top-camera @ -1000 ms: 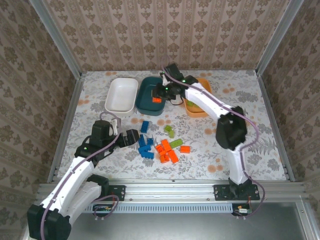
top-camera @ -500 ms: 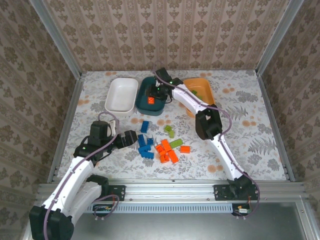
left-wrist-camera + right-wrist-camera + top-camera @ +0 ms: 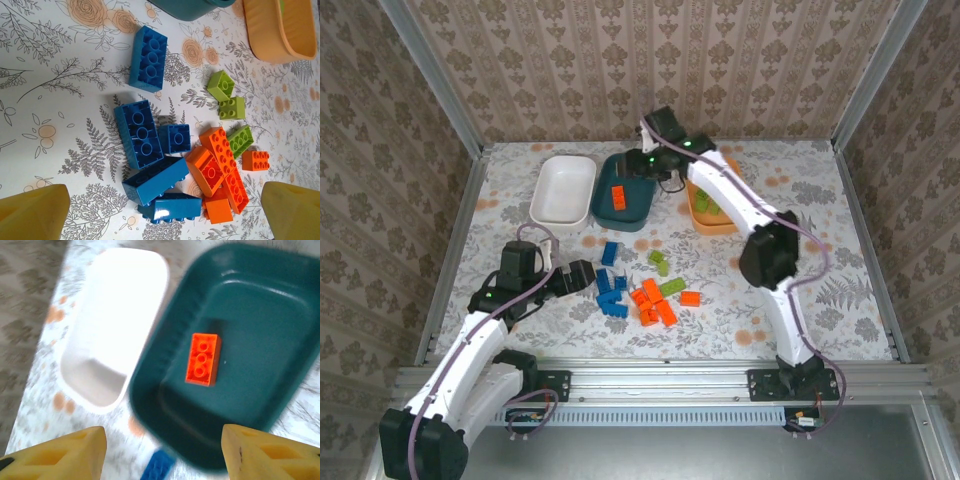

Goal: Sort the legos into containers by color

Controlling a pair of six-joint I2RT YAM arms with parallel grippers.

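Observation:
An orange lego (image 3: 202,359) lies flat on the floor of the dark teal container (image 3: 260,305), and is seen from above as the orange lego (image 3: 618,197) in the teal container (image 3: 638,213). My right gripper (image 3: 165,460) hangs open above that bin with nothing between its fingers; in the top view the right gripper (image 3: 644,168) is over the bin's far end. Loose blue legos (image 3: 142,132), orange legos (image 3: 220,165) and green legos (image 3: 231,107) lie in a pile on the table. My left gripper (image 3: 162,215) is open just above the pile's blue end, and shows as the left gripper (image 3: 582,275) in the top view.
The white container (image 3: 563,190) stands left of the teal one and holds nothing I can see. The orange container (image 3: 712,212) on the right is partly covered by the right arm, with green legos (image 3: 704,206) in it. One blue lego (image 3: 609,252) lies apart from the pile.
My right gripper has opened and let go of the orange lego, which now lies in the teal container; the gripper has drawn back from it. The left arm has hardly moved.

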